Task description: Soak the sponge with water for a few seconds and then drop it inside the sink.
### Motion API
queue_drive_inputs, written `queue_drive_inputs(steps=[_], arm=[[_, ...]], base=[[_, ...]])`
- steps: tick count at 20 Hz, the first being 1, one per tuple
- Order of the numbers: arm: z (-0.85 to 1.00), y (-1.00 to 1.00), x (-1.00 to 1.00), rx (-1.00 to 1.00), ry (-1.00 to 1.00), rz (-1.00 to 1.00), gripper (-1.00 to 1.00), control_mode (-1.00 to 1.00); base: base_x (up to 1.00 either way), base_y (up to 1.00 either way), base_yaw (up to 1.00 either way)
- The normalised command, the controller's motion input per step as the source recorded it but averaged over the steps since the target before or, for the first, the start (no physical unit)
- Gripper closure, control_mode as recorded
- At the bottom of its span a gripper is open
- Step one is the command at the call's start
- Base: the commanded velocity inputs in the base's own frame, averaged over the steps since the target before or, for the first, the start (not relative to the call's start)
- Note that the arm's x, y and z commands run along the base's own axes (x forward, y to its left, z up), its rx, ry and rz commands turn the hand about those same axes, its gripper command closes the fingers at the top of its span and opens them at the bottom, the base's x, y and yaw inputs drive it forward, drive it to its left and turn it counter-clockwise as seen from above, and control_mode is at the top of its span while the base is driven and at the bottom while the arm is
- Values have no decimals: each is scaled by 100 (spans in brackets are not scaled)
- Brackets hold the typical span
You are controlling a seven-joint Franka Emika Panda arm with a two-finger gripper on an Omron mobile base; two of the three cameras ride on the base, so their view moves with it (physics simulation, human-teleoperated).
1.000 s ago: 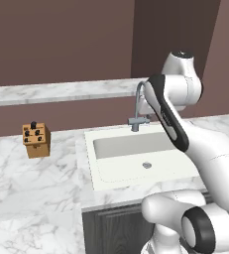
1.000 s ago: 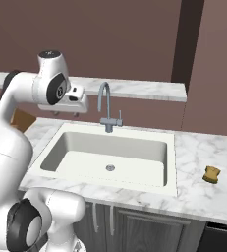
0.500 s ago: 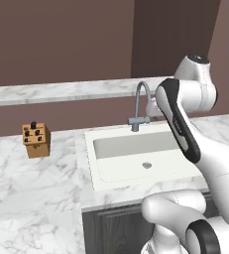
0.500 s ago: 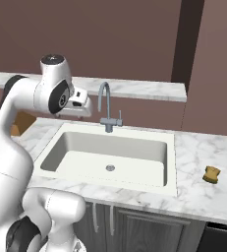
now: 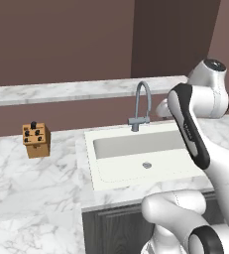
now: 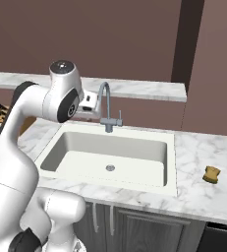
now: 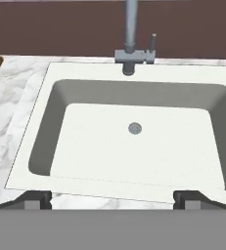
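The sponge (image 6: pixel 212 174), a small yellow-brown lump, lies on the marble counter to the right of the sink (image 6: pixel 170 165), far from my hand. The white sink (image 5: pixel 89 155) holds nothing but its grey drain (image 7: pixel 135 128). My gripper (image 7: pixel 112 197) hovers open above the sink's (image 7: pixel 33 132) near rim and looks down into the basin, with nothing between its fingertips (image 7: pixel 38 198). In the right base view the hand (image 6: pixel 89 101) hangs high, just left of the tap (image 6: pixel 106 106). The water is out of view.
A grey gooseneck tap (image 5: pixel 142 104) with a side lever (image 7: pixel 153 43) stands at the sink's back rim. A brown knife block (image 5: pixel 36 140) sits on the counter to the left. A marble ledge (image 5: pixel 61 91) runs along the brown wall behind.
The arm has swung toward the tap side and the hand has shifted nearer the tap. The jaws have stayed open.
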Motion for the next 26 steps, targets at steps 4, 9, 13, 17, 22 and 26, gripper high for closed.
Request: queue_drive_inputs(steps=[4, 9, 13, 17, 22, 26], arm=[[0, -30, 0, 0, -6, 0, -100, -100], [0, -33, 0, 0, -6, 0, -100, -100], [0, -34, 0, 0, -7, 0, -100, -100], [0, -32, 0, 0, -12, 0, -100, -100], [-3, -20, 0, 0, -13, 0, -100, -100], [-13, -10, 1, 2, -15, 0, -100, -100]], base=[[0, 0, 0], [0, 0, 0], [0, 0, 0], [0, 0, 0], [0, 0, 0], [0, 0, 0]])
